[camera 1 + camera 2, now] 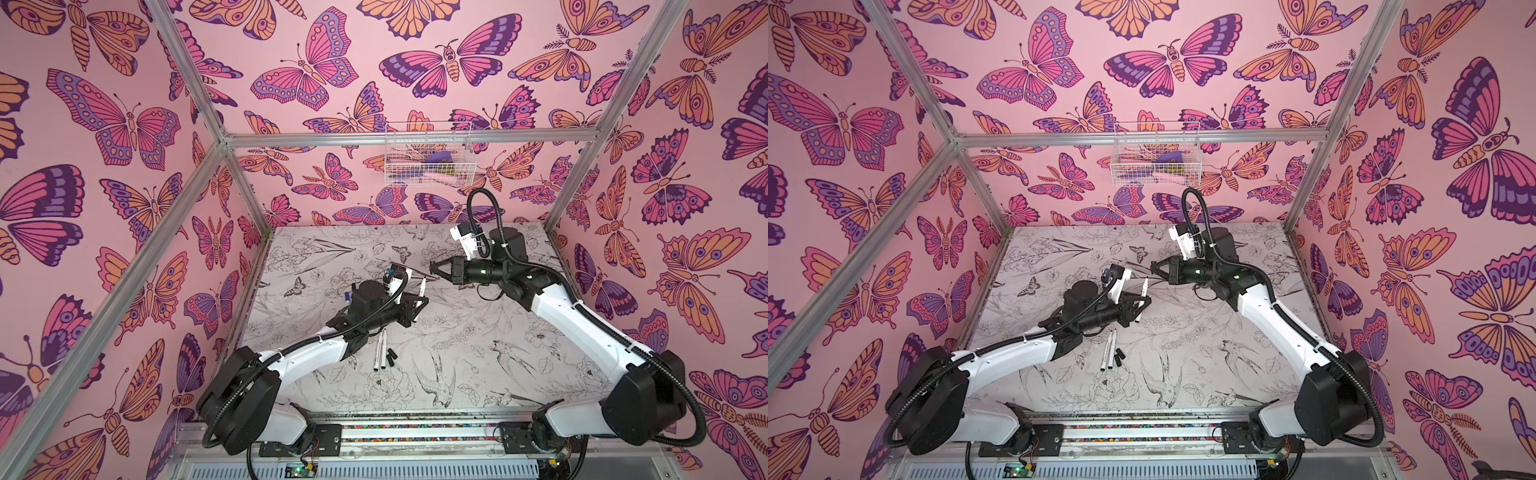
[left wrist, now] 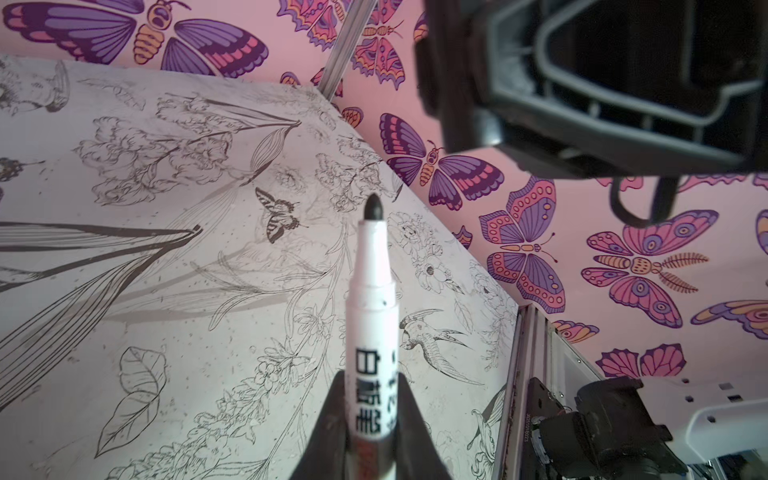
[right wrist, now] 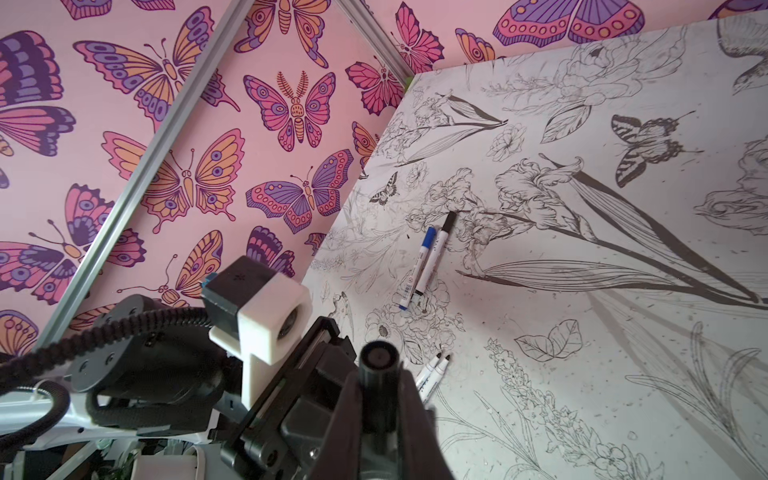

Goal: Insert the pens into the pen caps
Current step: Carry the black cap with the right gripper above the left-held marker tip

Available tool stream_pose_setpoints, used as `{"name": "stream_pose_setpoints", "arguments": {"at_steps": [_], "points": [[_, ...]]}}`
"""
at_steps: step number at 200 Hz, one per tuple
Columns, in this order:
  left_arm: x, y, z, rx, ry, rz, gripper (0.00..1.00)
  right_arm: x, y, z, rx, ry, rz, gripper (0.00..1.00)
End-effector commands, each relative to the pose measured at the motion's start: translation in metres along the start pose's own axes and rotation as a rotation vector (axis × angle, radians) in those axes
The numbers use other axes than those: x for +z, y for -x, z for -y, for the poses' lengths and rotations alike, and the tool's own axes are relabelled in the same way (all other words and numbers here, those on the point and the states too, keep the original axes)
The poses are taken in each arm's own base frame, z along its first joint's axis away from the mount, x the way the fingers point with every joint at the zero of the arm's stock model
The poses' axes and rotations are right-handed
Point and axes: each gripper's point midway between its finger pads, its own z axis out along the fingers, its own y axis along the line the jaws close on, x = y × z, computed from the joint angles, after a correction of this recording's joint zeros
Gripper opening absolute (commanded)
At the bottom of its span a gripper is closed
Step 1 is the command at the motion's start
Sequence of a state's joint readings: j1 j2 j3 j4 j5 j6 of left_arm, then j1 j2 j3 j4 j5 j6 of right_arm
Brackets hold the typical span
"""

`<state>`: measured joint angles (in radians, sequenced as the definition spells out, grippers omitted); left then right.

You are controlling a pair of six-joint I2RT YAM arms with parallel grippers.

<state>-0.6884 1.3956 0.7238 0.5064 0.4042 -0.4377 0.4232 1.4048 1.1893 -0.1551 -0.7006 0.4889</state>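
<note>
Two pincers are both squeezed shut on something. The left pincer (image 2: pixel 370 390) pinches one pen (image 2: pixel 371 299) by its smooth, round white barrel, with a thin dark finger on each side. The pen's soft black tip is bare. Bold black Chinese signs run down the barrel, and the top one reads 白. The right pincer (image 3: pixel 380 388) grips one cap (image 3: pixel 379 358), a short, stubby black plastic tube.

In both top views the held pen (image 1: pixel 422 286) and the right pincer (image 1: pixel 435 268) hang in the air over the middle of the table (image 1: pixel 478 324). They are near each other but not touching.

Two bare pens (image 1: pixel 379 351) lie side by side on the table, left of its middle and closer to the near edge. Two loose black caps (image 1: pixel 390 356) lie just beside them. Toward the left edge lie two closed pens, side by side: one blue-capped pen (image 3: pixel 417 272) and one black-capped pen (image 3: pixel 434 253). That makes five pens and five caps.

The table is flat and white, with thin black drawings of flowers, leaves, birds and butterflies. One white wire basket (image 1: pixel 428 174) hangs on the pink butterfly wall behind the far edge.
</note>
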Motion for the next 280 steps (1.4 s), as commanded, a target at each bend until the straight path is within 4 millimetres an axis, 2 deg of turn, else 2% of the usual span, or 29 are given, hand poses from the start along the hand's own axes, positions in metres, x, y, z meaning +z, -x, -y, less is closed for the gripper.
{"name": "stream_pose_setpoints", "arguments": {"at_steps": [1, 76, 173, 280], "points": [[-0.005, 0.014, 0.024, 0.084, -0.093, 0.068, 0.00, -0.002, 0.008, -0.018, -0.026, 0.073, 0.028, 0.03], [-0.004, 0.014, 0.022, 0.081, -0.076, 0.073, 0.00, 0.003, 0.000, -0.014, -0.018, 0.079, 0.008, 0.02], [-0.004, 0.014, 0.020, 0.079, -0.065, 0.080, 0.00, 0.005, -0.029, -0.013, -0.032, 0.061, -0.083, 0.01], [-0.005, 0.013, 0.019, 0.075, -0.056, 0.083, 0.00, 0.002, -0.029, -0.005, -0.065, -0.006, -0.078, 0.00]]}}
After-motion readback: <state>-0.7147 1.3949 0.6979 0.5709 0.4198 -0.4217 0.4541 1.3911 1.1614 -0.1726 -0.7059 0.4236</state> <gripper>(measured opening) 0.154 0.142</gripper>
